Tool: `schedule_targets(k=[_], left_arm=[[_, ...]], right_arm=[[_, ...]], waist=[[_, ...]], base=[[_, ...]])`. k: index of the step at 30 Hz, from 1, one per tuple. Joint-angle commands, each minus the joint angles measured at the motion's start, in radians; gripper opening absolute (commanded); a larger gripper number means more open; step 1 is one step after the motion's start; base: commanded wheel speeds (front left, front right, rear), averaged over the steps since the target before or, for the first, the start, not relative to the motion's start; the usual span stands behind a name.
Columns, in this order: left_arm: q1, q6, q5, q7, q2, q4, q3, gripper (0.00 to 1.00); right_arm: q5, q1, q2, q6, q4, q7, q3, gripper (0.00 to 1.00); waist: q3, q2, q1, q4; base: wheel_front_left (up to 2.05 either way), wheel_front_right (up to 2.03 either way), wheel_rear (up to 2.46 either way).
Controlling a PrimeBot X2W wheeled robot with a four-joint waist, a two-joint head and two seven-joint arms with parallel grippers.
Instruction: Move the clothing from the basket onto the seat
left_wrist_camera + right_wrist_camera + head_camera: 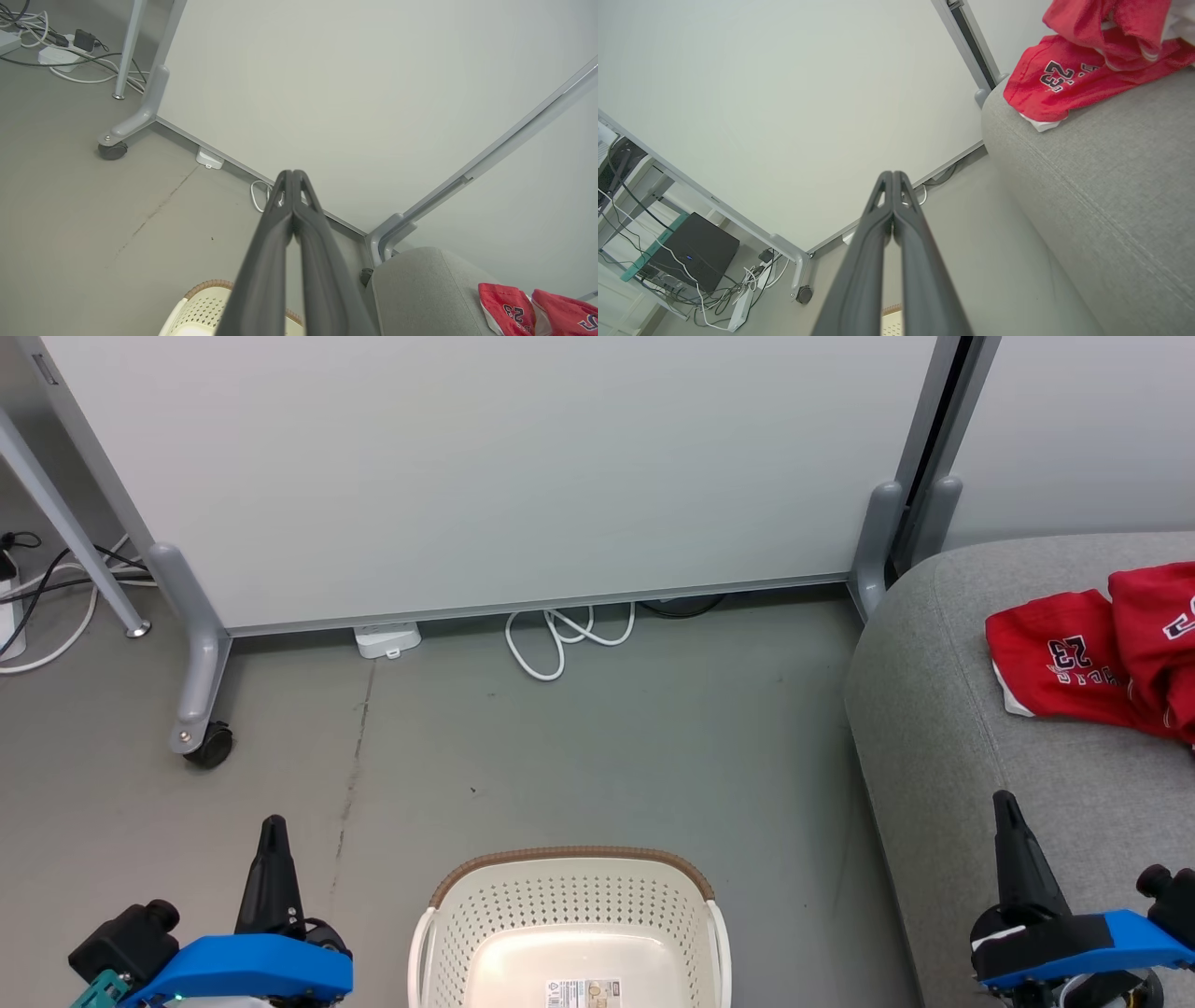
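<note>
Two red pieces of clothing lie on the grey seat [943, 728] at the right: one marked "23" [1055, 658] and beside it one with lettering [1158, 625]. They also appear in the left wrist view [507, 305] and the right wrist view [1069, 74]. The cream basket [569, 905] with a brown rim stands on the floor at bottom centre, and its visible inside holds nothing. My left gripper [273, 826] is shut at the lower left, left of the basket. My right gripper [1004, 801] is shut above the seat's front part, nothing held.
A white rolling partition [485, 467] stands behind, with a castor foot [207, 742] at left. White cable loops [560, 635] lie at its base. More cables and a power strip [58, 56] lie at the far left. Grey floor [597, 747] separates basket and partition.
</note>
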Motion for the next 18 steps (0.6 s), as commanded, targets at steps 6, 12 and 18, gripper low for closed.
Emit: schedule_targets(k=[6,12,18], left_arm=[[-0.04,-0.011,-0.114,0.027,0.001,-0.011,0.016,0.0],[-0.048,-0.016,-0.195,0.046,0.001,-0.01,0.023,0.0],[-0.054,-0.021,-0.273,0.065,0.001,-0.008,0.03,0.0]], right_arm=[[0.117,-0.034,-0.004,0.0,-0.013,0.029,-0.003,0.0],[0.2,-0.039,-0.004,0.0,-0.012,0.05,-0.004,0.0],[0.278,-0.042,-0.004,0.0,-0.011,0.07,-0.005,0.0]], waist=[[-0.001,0.0,0.0,-0.003],[-0.001,0.0,0.0,-0.006],[-0.002,0.0,0.0,-0.009]], base=[[0.0,0.0,0.0],[0.0,0.0,0.0],[0.0,0.0,0.0]])
